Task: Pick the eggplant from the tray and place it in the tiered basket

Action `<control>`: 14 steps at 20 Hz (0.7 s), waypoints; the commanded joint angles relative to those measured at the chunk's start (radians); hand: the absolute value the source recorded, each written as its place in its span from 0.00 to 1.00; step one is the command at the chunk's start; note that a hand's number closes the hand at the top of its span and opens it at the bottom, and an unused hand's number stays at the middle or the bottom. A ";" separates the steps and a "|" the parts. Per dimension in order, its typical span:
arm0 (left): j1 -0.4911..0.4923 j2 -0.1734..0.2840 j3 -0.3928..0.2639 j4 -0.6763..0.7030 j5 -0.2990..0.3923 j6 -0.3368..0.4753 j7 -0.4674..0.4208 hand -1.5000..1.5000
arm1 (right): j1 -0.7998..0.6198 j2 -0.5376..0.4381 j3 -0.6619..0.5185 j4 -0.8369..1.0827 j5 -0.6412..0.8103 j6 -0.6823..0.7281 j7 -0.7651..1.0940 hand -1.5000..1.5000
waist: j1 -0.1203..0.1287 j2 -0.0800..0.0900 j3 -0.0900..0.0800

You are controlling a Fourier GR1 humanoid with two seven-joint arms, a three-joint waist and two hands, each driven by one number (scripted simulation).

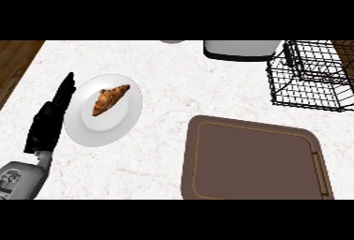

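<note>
A brown tray (256,159) lies at the lower right of the counter, and nothing shows on it. No eggplant appears anywhere in the head view. The black wire tiered basket (311,77) stands at the upper right, and I see nothing in its tiers. My left hand (50,117) rests at the left edge with its fingers straight, pointing away along the rim of a white plate. My right hand does not show.
A white plate (105,123) with a croissant (109,99) sits beside my left hand. A white appliance (242,49) stands at the top, left of the basket. A dark wooden floor strip (15,65) borders the counter on the left.
</note>
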 commanded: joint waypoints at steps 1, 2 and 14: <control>-0.034 0.000 0.017 0.026 -0.001 -0.011 0.020 0.50 | -0.105 -0.007 -0.002 -0.004 0.053 0.032 0.284 0.00 | -0.014 -0.003 0.000; 0.027 -0.046 -0.018 0.041 -0.022 0.010 -0.046 0.50 | -0.159 0.006 0.003 0.049 0.050 0.038 0.284 0.00 | -0.004 -0.002 0.000; 0.016 -0.056 -0.004 0.030 -0.057 0.035 -0.010 0.50 | -0.234 0.130 0.071 0.166 0.236 0.184 0.288 0.00 | -0.026 -0.008 -0.001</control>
